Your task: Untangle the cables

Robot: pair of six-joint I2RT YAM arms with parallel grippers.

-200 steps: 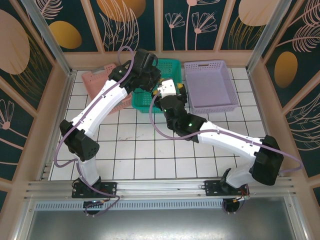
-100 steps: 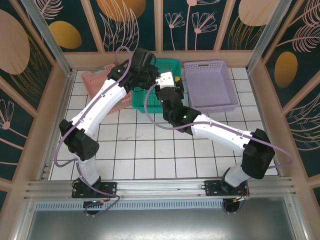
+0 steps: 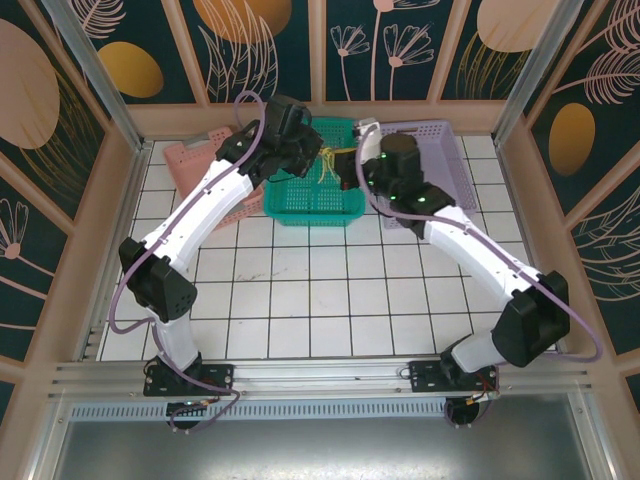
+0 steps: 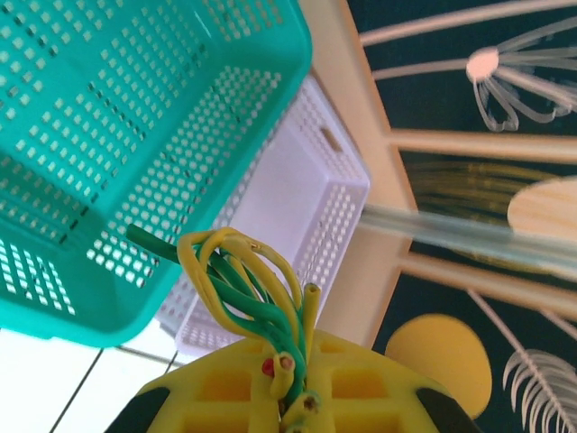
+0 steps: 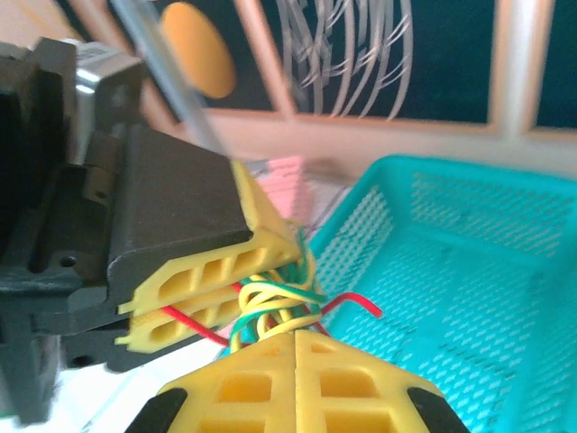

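While left gripper (image 4: 290, 365), right gripper (image 5: 296, 345) clamp cables (image 5: 270, 302), arms (image 3: 210, 205) meet over basket (image 3: 300, 209).

A teal basket (image 3: 312, 213) stands between pink basket (image 3: 190, 160) and lilac basket (image 3: 455, 180).

My right fingers (image 5: 243, 388) run off the bottom edge, and the cables (image 5: 270, 307) disappear between them (red strand ends visible). From above, the cables are a wisp, perhaps yellow, too small to sort.
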